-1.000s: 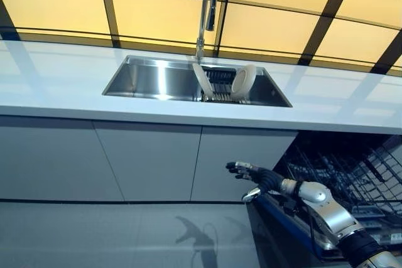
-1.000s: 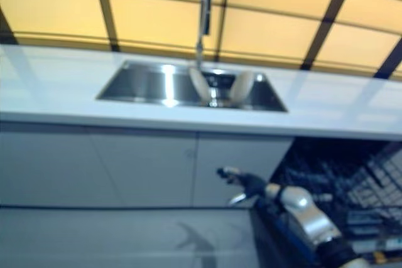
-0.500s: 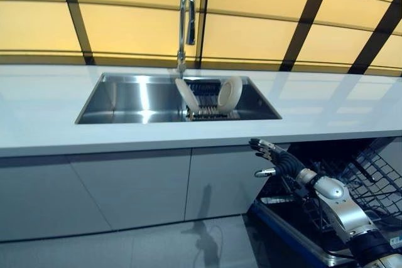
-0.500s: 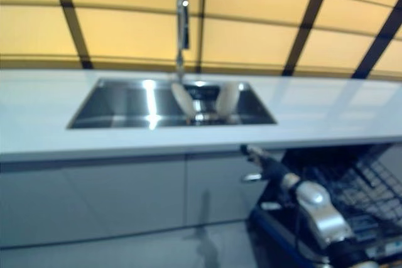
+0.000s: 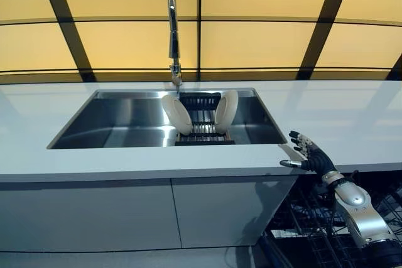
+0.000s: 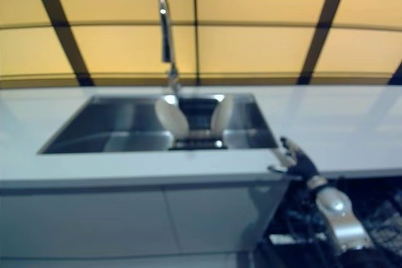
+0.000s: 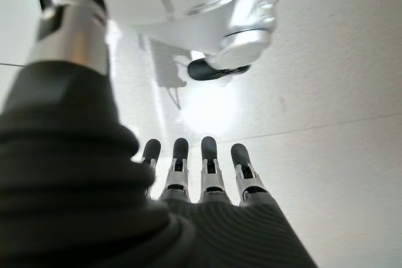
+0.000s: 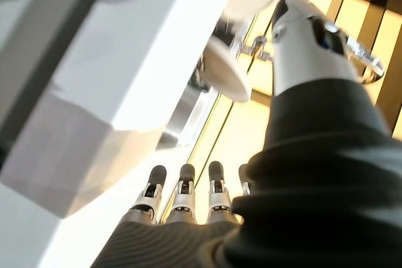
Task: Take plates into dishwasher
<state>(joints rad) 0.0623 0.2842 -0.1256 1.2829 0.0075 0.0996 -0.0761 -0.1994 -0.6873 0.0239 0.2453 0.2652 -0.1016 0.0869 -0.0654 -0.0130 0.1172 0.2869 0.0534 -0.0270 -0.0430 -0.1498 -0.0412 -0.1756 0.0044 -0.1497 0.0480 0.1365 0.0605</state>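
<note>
Your right hand (image 5: 309, 153) hangs at the white counter's (image 5: 352, 131) front edge with its fingers (image 5: 300, 143) straight and slightly spread, the thumb out to the side, and it holds nothing. Beyond the fingertips, across a strip of counter, lies the steel sink (image 5: 132, 123). Two plates (image 5: 176, 115) (image 5: 226, 110) stand on edge there, one at each end of a dark rack (image 5: 204, 131), under one tall faucet (image 5: 172, 32). The dishwasher rack (image 5: 326, 227) sits below your wrist. Your left hand (image 7: 207, 174) shows straight, close-set fingers over pale floor (image 7: 339, 80).
</note>
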